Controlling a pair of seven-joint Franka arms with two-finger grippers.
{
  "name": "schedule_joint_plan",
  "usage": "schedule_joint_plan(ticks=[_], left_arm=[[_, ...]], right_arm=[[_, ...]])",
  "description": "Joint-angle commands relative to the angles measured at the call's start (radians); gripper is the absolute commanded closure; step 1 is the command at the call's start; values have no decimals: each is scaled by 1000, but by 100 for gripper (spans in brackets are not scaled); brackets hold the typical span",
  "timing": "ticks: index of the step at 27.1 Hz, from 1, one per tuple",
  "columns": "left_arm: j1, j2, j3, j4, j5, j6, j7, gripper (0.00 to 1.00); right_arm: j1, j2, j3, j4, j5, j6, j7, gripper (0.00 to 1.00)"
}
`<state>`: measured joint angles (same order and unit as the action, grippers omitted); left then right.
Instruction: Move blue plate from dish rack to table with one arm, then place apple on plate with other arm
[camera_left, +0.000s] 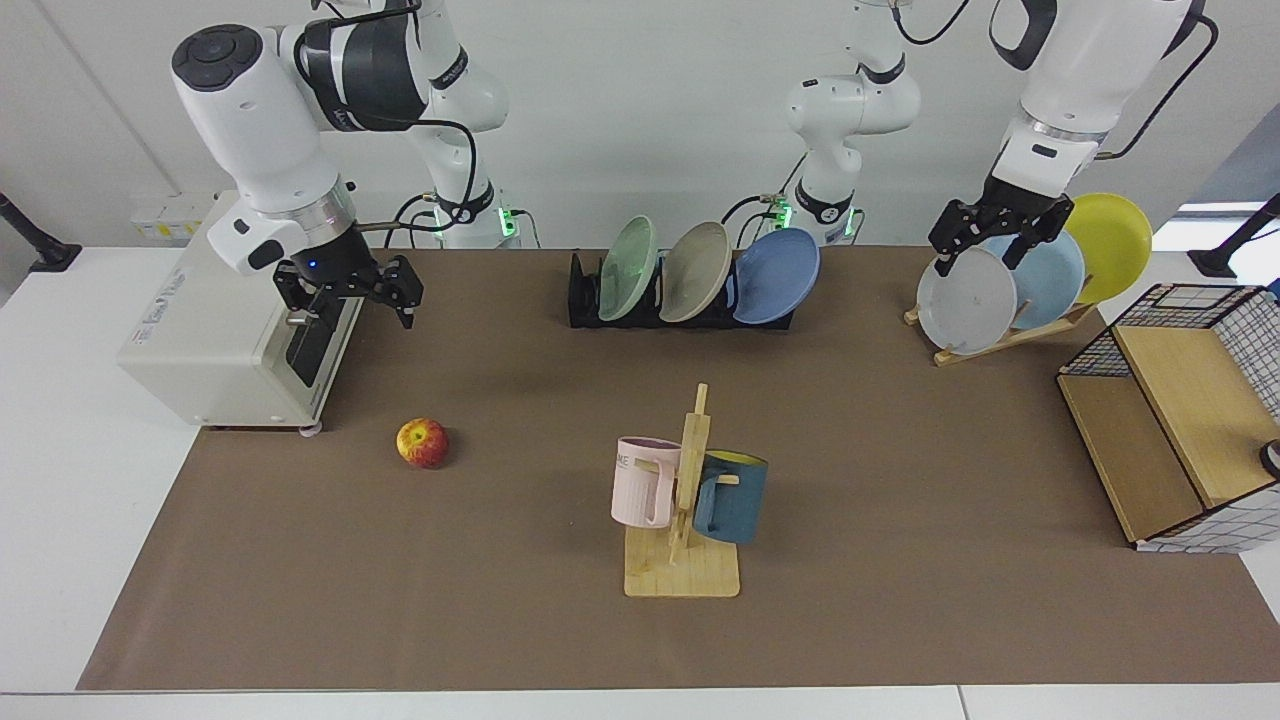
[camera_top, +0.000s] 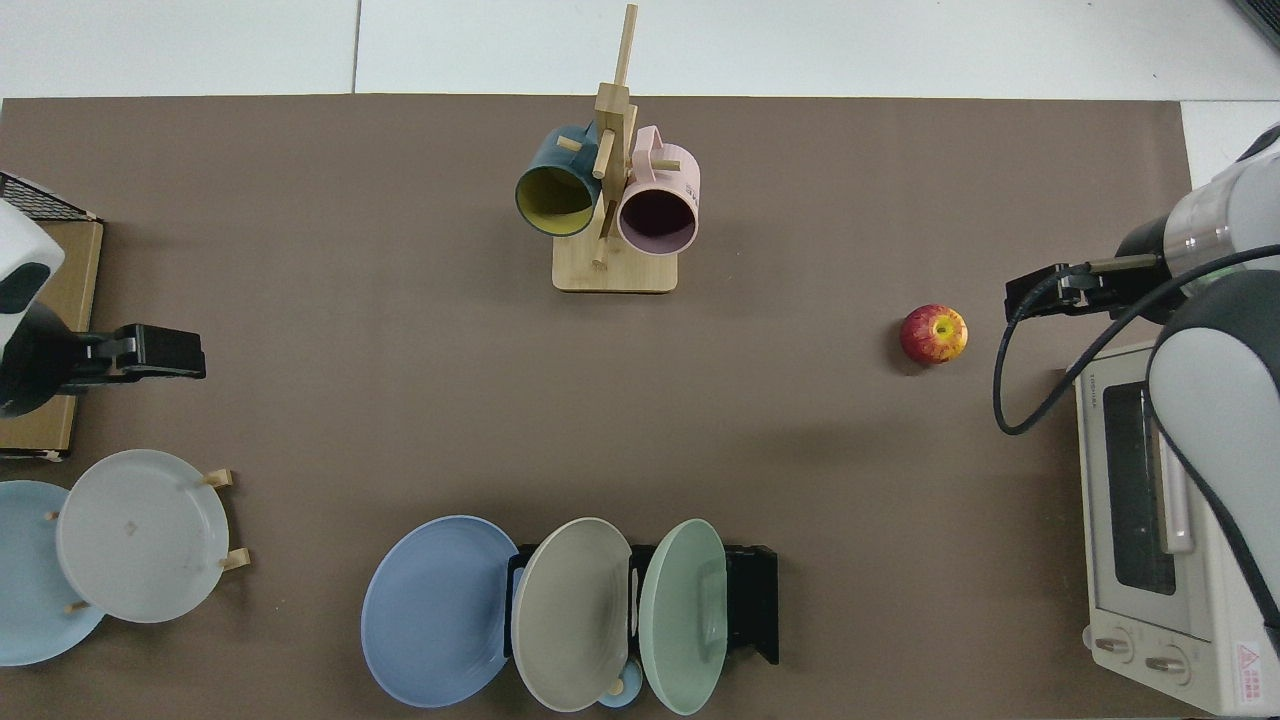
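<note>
The blue plate (camera_left: 778, 275) (camera_top: 437, 610) leans in the end slot of the black dish rack (camera_left: 583, 300) (camera_top: 752, 600) at the back of the table's brown mat (camera_left: 900, 480) (camera_top: 300, 250). The apple (camera_left: 422, 443) (camera_top: 933, 334) lies on the mat, in front of the oven. My right gripper (camera_left: 350, 300) (camera_top: 1015, 295) hangs open high above the apple, holding nothing. My left gripper (camera_left: 985, 255) (camera_top: 195, 352) hovers open and unladen high above the mat in front of the wooden plate rack, well off to the side of the blue plate.
A green plate (camera_left: 628, 268) and a beige plate (camera_left: 695, 272) share the black rack. A wooden rack (camera_left: 1000, 340) holds grey, pale blue and yellow plates. A toaster oven (camera_left: 230, 340), a mug tree (camera_left: 690, 500) with two mugs and a wire basket (camera_left: 1180, 430) also stand on the table.
</note>
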<state>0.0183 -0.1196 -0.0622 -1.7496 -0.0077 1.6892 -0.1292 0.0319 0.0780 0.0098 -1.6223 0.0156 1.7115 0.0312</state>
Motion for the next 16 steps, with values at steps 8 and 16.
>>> schedule_joint_plan(ticks=[8, 16], left_arm=[[-8, -31, 5, -41, -15, 1, 14, 0], [-8, -26, 7, -36, -2, -3, 17, 0]], right_arm=[[-9, -17, 9, -18, 4, -15, 15, 0], [-1, -18, 7, -13, 4, 3, 15, 0]])
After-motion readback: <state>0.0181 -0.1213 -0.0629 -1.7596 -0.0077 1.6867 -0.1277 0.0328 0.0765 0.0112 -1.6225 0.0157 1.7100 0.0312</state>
